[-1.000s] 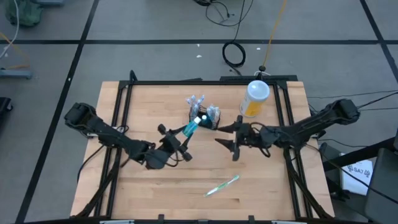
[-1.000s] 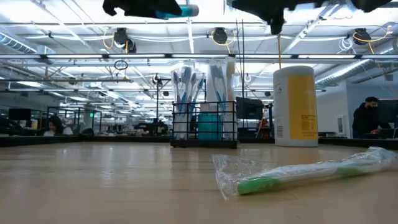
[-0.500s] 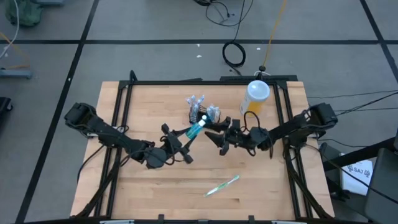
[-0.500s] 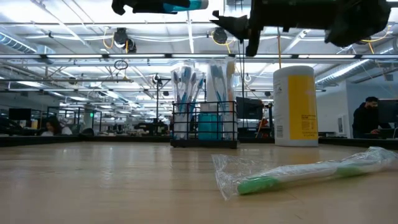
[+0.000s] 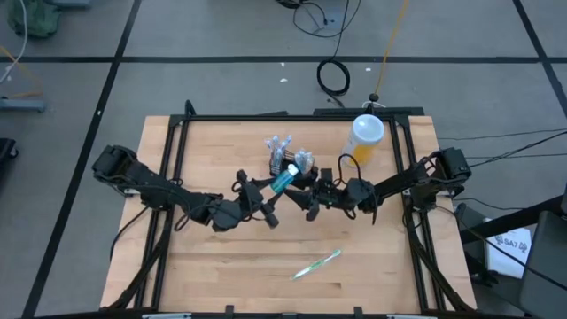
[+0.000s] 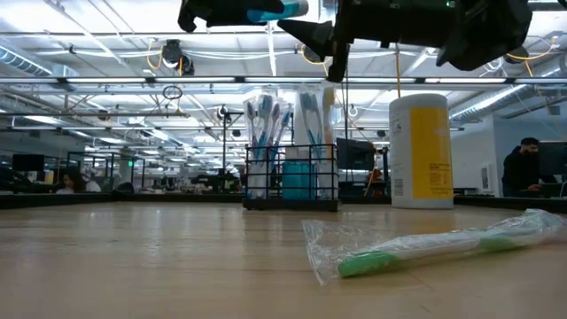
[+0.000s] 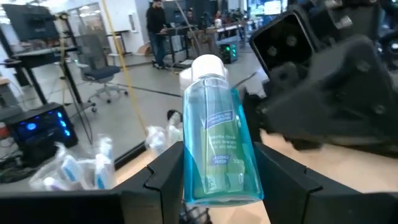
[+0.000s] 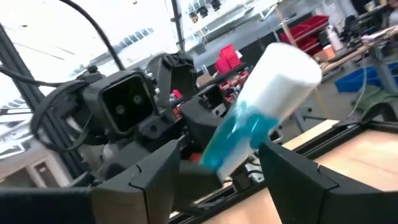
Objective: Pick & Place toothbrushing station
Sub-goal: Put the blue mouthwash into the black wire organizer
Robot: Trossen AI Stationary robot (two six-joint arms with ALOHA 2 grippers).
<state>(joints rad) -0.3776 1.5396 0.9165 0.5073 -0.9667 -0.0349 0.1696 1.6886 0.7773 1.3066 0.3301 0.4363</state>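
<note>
The toothbrushing station [image 5: 288, 165], a small black wire caddy with wrapped toothbrushes standing in it, rests on its base at the table's far middle [image 6: 291, 177]. Above and just in front of it my left gripper [image 5: 261, 199] is shut on a clear bottle of blue liquid with a white cap [image 5: 283, 177]. My right gripper [image 5: 306, 197] is open and faces the bottle's cap end from the right. In the right wrist view its fingers [image 8: 155, 174] stand on either side of the cap end [image 8: 280, 81], apart from it. My left gripper pinches the bottle's bottom end [image 7: 214, 183] between its two fingers, which lie on two opposite sides of the bottle. The fingers point about level, along the bottle, toward the table's right and far side. The bottle sticks out past them, cap end forward, lifted clear.
A tall yellow bottle with a white lid [image 5: 363, 140] stands at the far right, right of the caddy [image 6: 420, 151]. A green toothbrush in a clear wrapper [image 5: 317, 264] lies on the wood near the front middle. The room beyond holds desks and people.
My right gripper has come down and toward the table's left, rolling as it went, and now stands at the bottle's cap end. It has stayed open. My left gripper has turned a little, which has swung the bottle's cap end slightly toward the right.
</note>
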